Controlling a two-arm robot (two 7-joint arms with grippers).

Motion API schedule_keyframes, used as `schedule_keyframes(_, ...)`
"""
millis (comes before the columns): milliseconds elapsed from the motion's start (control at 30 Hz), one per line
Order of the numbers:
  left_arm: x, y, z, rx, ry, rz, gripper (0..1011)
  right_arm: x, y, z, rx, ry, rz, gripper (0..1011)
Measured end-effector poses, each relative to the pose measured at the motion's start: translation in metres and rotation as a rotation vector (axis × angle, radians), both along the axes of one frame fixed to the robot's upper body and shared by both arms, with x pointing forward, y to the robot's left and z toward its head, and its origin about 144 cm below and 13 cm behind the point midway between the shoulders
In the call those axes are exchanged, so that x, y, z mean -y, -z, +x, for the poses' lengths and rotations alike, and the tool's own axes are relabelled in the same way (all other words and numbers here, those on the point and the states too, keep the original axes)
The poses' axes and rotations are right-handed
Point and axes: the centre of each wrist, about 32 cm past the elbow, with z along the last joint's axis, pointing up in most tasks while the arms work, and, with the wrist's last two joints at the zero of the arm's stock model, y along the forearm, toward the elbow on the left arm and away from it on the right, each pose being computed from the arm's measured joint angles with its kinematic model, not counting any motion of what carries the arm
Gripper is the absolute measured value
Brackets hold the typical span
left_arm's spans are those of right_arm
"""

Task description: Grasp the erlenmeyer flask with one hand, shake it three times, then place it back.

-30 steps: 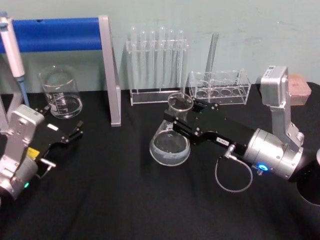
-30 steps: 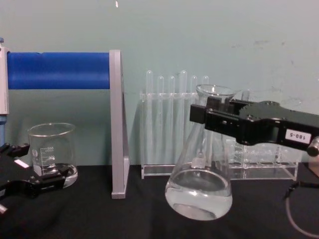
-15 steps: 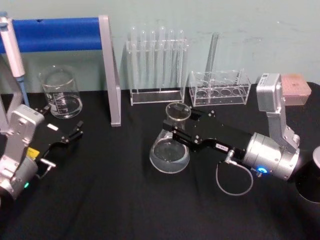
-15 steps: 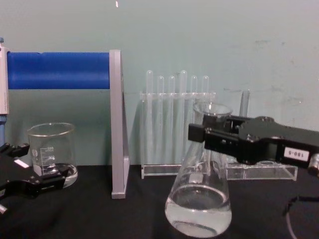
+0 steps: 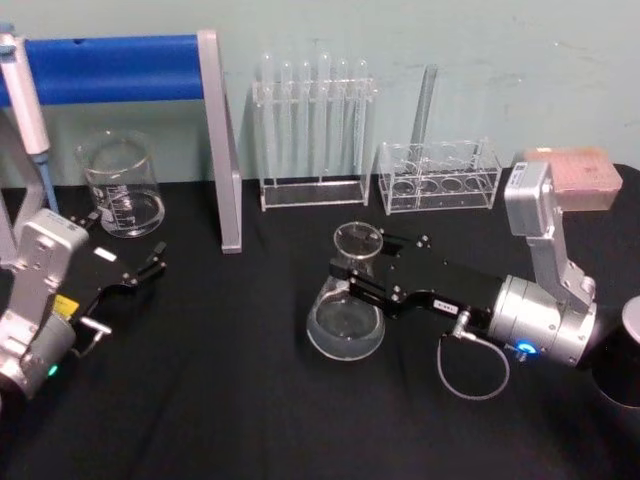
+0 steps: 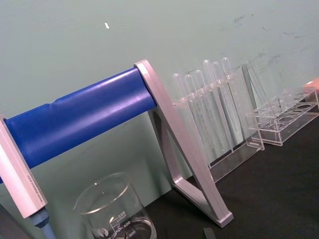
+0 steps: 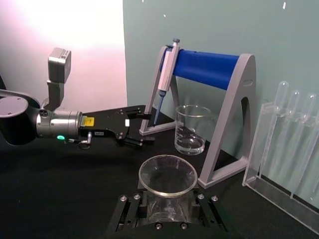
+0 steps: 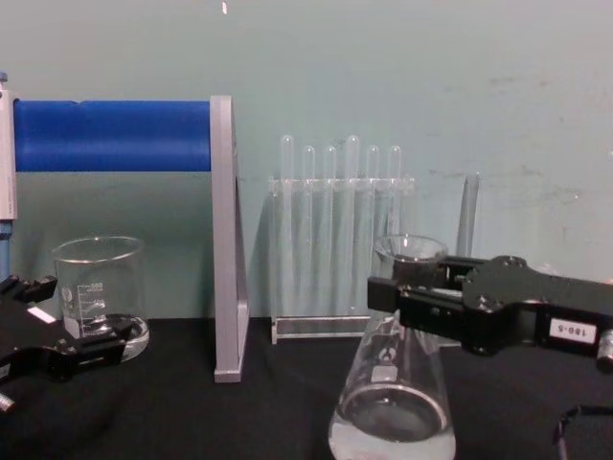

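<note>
The erlenmeyer flask (image 5: 345, 318) is clear glass with a little liquid in its wide base, and it stands upright mid-table. My right gripper (image 5: 354, 279) is shut on its neck just under the flared rim. In the chest view the flask (image 8: 392, 418) sits low, its base cut off by the picture's bottom edge, with the right gripper (image 8: 410, 298) clamped on the neck. The right wrist view looks down on the flask's rim (image 7: 167, 175) between the jaws. I cannot tell whether the base touches the table. My left gripper (image 5: 138, 272) rests open at the far left, near the beaker.
A glass beaker (image 5: 120, 186) stands at the back left beside a blue-barred pipette stand (image 5: 219, 140). A test tube rack (image 5: 313, 125) and a low clear rack (image 5: 440, 176) line the back wall. A pink box (image 5: 580, 175) sits at the right.
The right gripper has brought the flask down and nearer to me. The flask was tilted and higher a second ago and now stands upright and low. The left arm has not moved.
</note>
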Motion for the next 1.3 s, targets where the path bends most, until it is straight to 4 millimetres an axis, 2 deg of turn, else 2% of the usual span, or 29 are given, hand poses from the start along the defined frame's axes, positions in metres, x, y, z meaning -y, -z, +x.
schedule_keyframes(1300,0.000,0.000,0.000,0.000,0.000,0.000,1001,0.003,0.025,0.008,-0.063,0.009,-0.028,449)
